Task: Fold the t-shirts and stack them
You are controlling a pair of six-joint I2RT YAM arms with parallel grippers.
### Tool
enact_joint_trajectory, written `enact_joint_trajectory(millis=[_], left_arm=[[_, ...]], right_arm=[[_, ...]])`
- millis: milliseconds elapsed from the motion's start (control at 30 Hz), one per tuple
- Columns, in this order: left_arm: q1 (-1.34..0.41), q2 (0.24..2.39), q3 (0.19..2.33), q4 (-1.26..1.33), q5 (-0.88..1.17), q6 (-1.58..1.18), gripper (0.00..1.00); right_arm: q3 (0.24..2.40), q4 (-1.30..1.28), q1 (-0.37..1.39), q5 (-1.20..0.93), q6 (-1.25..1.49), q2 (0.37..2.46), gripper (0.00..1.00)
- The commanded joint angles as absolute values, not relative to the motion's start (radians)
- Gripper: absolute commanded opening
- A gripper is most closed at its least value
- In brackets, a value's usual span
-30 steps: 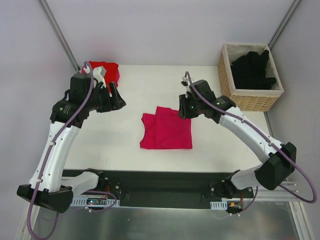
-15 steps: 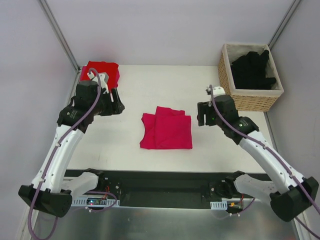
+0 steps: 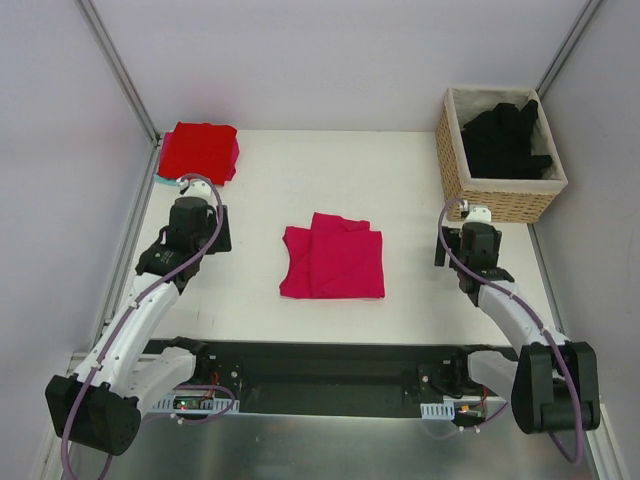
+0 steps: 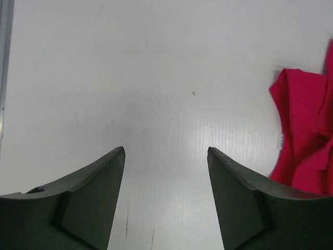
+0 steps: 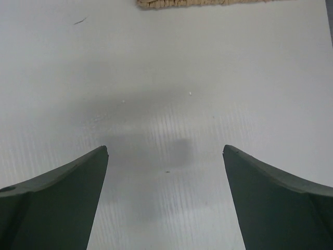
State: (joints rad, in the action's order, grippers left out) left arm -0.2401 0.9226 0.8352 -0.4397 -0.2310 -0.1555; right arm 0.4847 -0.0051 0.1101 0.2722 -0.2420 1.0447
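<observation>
Progress maybe partway: pink shirt folded mid-worktop, red shirt folded at far left corner, not stacked yet. Black shirts heaped in basket, probably unfolded. Left claw spread apart, empty; right claw wide, empty too.

The left arm rises from its near base along the left side. Its left hand points down at a slant, with the two fingers spread apart and nothing between them. The right arm is drawn in close on the right side. Its right hand also faces down, jaws spread wider and gripping nothing.
</observation>
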Motion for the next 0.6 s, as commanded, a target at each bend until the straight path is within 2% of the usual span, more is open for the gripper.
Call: enact_joint_trajectory(millis=[0,200,300,367,500,567], left_arm=[[-0.23,0.934,0.79,-0.296,-0.317,-0.112,0.65],[-0.23,0.997,0.769,-0.282,-0.281,-0.156,0.63],[-0.23,0.993,0.775,-0.282,-0.264,-0.186,0.63],[-0.23,0.991,0.793,-0.296,-0.226,-0.198,0.66],[-0.23,1.075,0.856,-0.383,-0.011,-0.224,0.66],[-0.23,1.124,0.861,-0.393,0.194,-0.251,0.63]], right_arm=[[0.508,0.255,0.087,0.251,-0.25,1.149,0.96],[0.569,0.316,0.087,0.262,-0.253,1.35,0.96],[0.601,0.311,0.087,0.219,-0.258,1.385,0.96],[0.661,0.217,0.089,0.206,-0.252,1.376,0.96],[0.785,-0.024,0.087,0.063,-0.203,1.322,0.96],[0.824,-0.132,0.087,-0.042,-0.172,1.319,0.96]])
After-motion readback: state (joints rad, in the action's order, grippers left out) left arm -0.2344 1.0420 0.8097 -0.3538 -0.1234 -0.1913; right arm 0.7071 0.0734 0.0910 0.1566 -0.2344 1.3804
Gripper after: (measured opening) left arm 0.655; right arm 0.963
